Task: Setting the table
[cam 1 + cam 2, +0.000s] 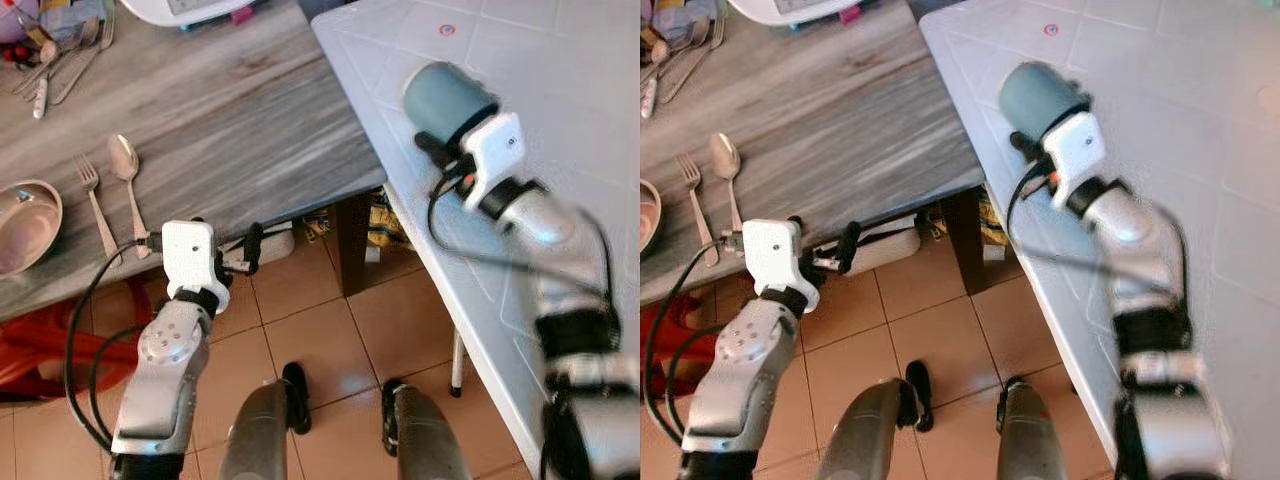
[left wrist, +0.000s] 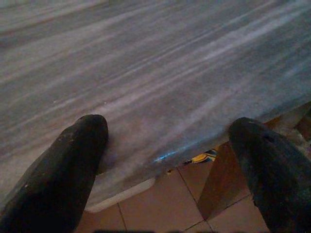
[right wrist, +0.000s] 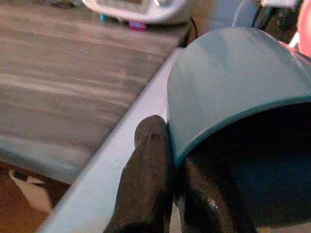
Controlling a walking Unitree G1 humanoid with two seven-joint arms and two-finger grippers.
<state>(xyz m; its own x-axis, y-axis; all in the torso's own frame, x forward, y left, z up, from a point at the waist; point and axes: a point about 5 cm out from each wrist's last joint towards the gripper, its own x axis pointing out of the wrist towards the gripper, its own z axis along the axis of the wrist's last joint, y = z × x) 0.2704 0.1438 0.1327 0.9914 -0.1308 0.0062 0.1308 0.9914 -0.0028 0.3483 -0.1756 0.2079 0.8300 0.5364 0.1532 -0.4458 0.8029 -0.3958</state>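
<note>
My right gripper [image 3: 171, 156] is shut on the rim of a blue-grey cup [image 1: 445, 97], one finger outside the wall and one inside. It holds the cup on its side just over the far-left part of the white table [image 1: 570, 70]. A fork [image 1: 95, 205], a spoon [image 1: 127, 178] and a metal bowl [image 1: 25, 225] lie on the grey wooden table [image 1: 230, 120] at the left. My left gripper [image 2: 170, 160] is open at that table's front edge, with nothing between its fingers [image 2: 73, 160].
Loose cutlery [image 1: 55, 55] and a white appliance [image 1: 190, 10] sit at the back of the wooden table. A red plastic piece [image 1: 40, 345] lies under it. A tiled floor [image 1: 330, 330] lies in front of the wooden table, by my legs.
</note>
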